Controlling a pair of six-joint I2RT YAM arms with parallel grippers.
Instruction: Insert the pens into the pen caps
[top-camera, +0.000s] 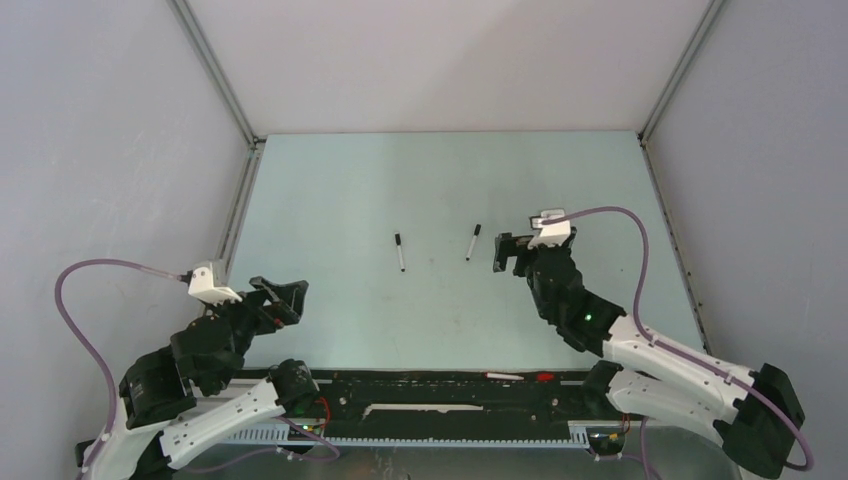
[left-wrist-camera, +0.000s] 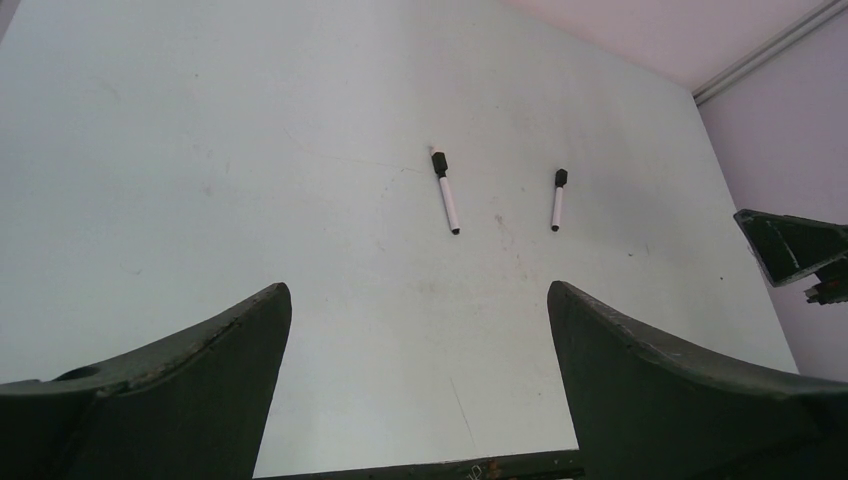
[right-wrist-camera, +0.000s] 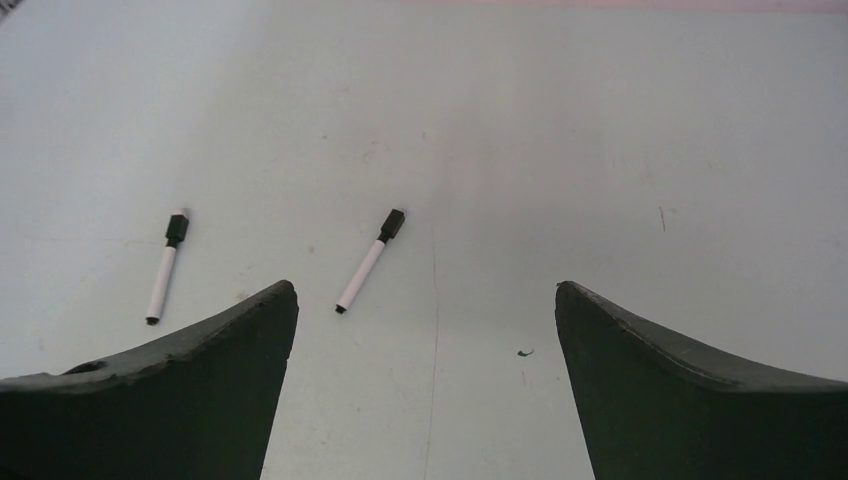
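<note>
Two white pens lie on the pale table, each with a black cap on its far end. The left pen also shows in the left wrist view and the right wrist view. The right pen shows there too, in the left wrist view and the right wrist view. Their caps sit on the barrels. My left gripper is open and empty, near the table's front left. My right gripper is open and empty, just right of the right pen.
The table is walled by grey panels at left, right and back. A black rail runs along the near edge between the arm bases. Purple cables loop from both wrists.
</note>
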